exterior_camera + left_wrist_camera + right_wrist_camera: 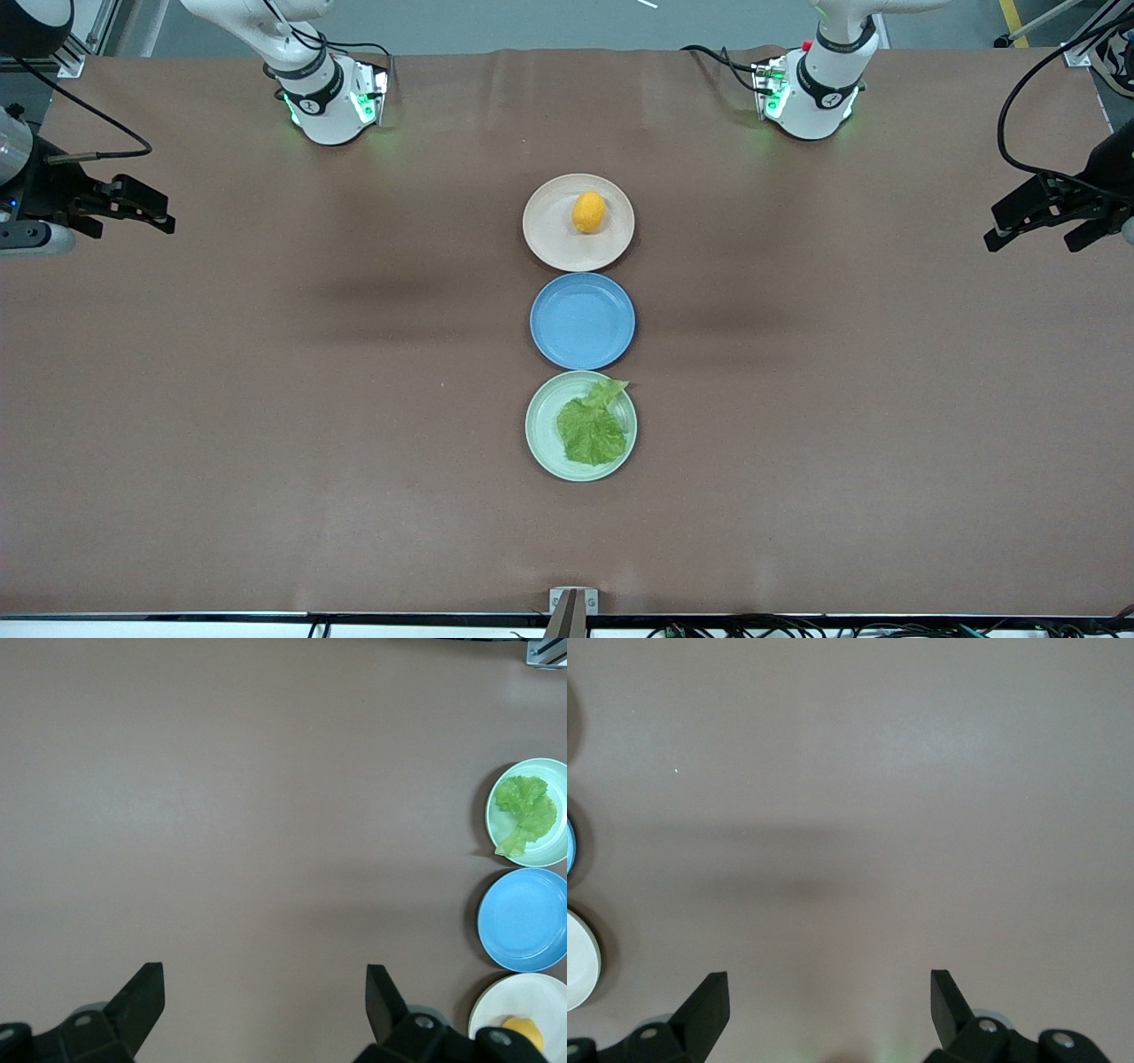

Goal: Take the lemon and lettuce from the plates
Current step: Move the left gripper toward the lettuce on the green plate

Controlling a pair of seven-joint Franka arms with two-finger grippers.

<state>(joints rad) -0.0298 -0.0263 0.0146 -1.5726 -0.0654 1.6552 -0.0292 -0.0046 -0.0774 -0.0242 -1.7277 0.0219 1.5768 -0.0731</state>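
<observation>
Front view: three plates stood in a column at frame centre on the brown bench, edges touching.
Lemon: the lemon, small, oval, smooth orange-yellow, lay on the beige plate, uppermost.
Lettuce: the lettuce, one crinkled bright green leaf, pale stem end at the rim, lay on the mint plate, lowest.
Blue plate: the blue plate lay between them.
Left wrist view: showed all three plates at frame right; the lemon barely peeked in.
Right wrist view: showed only plate edges at frame left.
Left gripper: the left gripper, frame right edge, jaws released, waiting.
Right gripper: the right gripper, frame left edge, jaws released, waiting.
Count: one lemon, one leaf, three plates, two grippers.
</observation>
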